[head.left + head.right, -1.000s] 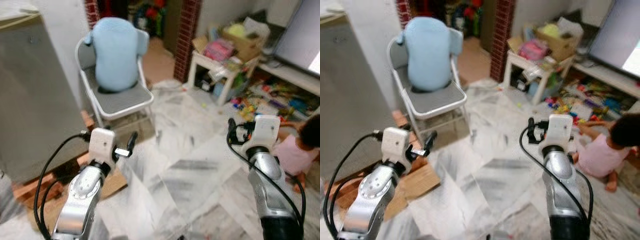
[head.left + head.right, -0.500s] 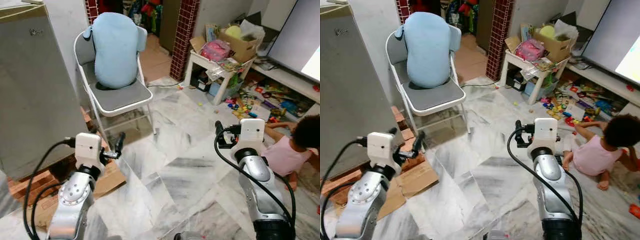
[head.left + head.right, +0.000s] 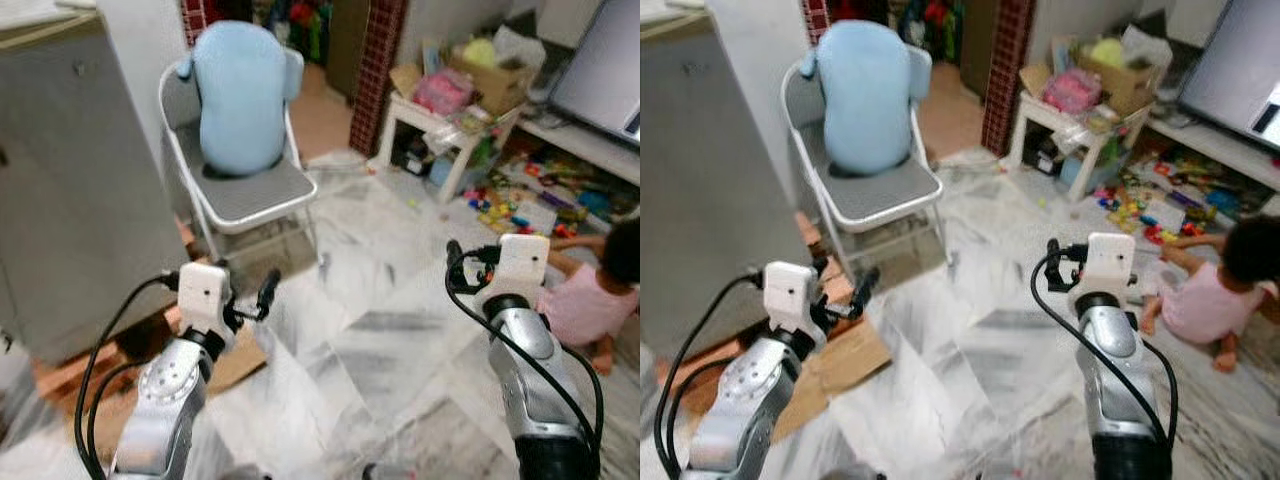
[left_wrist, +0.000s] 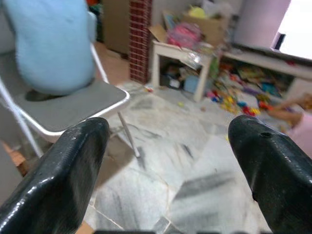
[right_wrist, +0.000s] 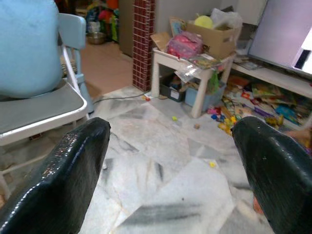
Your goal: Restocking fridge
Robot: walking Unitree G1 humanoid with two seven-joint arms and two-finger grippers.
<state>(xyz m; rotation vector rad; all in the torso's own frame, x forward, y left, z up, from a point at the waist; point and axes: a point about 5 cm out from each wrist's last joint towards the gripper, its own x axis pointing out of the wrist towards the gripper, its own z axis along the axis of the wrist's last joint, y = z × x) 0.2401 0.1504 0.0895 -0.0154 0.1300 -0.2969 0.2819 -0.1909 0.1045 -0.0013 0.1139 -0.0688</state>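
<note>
Both grippers (image 4: pixel 161 161) (image 5: pixel 168 170) spread wide and empty beside the fridge (image 3: pixel 60 180); risk of striking the folding chair (image 3: pixel 245 195) or the person (image 3: pixel 600 300) nearby.

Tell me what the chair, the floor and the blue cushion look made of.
Chair: probably painted metal tube, thin white frame; grey padded-looking seat.
Floor: polished marble or marble-look tile, grey veining, visible joints.
Blue cushion: soft fabric, likely plush; rounded, matte.

No readable text anywhere right now: the small mark high on the grey fridge (image 3: pixel 60 150) door is just a blur (motion smear across both eye views), and nothing else carries lettering.
</note>
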